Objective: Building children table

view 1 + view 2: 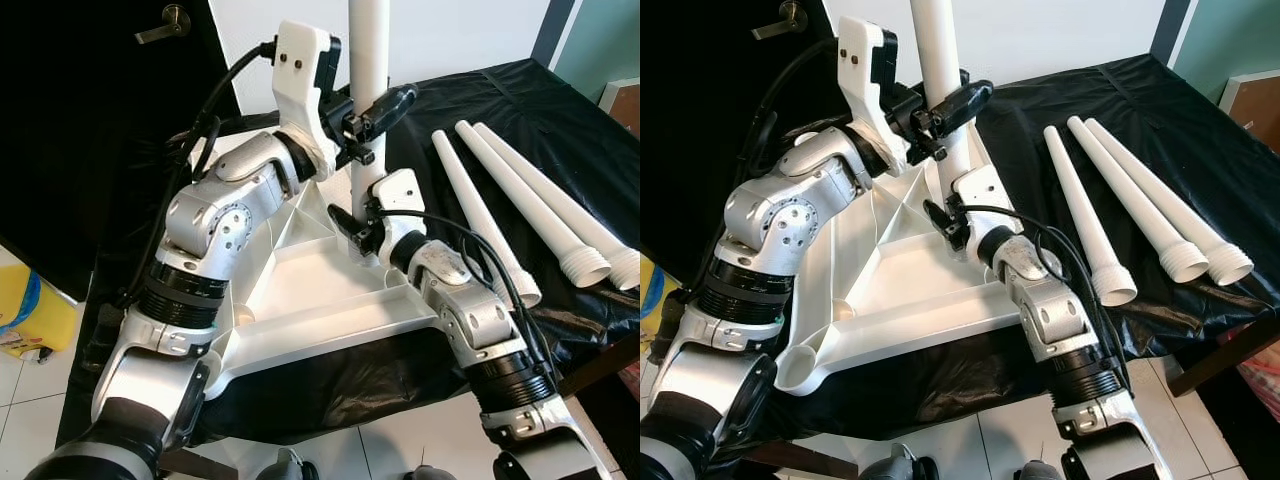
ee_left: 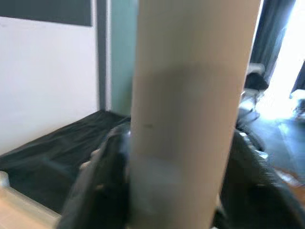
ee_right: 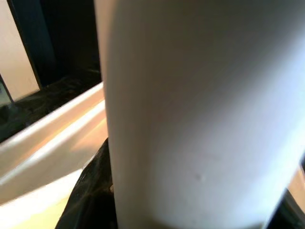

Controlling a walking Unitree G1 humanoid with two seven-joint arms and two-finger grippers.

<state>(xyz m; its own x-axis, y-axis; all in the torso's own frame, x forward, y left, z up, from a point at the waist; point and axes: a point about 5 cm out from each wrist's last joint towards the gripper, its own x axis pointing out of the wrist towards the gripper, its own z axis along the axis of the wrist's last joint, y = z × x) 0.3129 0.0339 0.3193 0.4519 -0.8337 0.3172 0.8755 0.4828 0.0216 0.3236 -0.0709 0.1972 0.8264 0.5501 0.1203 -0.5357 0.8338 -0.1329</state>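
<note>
Both grippers clamp the upright leg (image 1: 368,60), left (image 1: 368,122) above right (image 1: 352,228), holding it above the tabletop (image 1: 300,290).

white plastic tabletop (image 1: 300,290): upturned on black-covered table (image 1: 500,110) | white leg (image 1: 368,60): upright over tabletop's right part | three loose white legs (image 1: 520,200): right of tabletop

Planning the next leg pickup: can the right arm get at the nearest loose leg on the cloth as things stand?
Probably not yet. The right end effector is shut on the upright leg near its base above the tabletop. The nearest loose leg lies beside that arm with nothing between them, so it must let go first.
</note>
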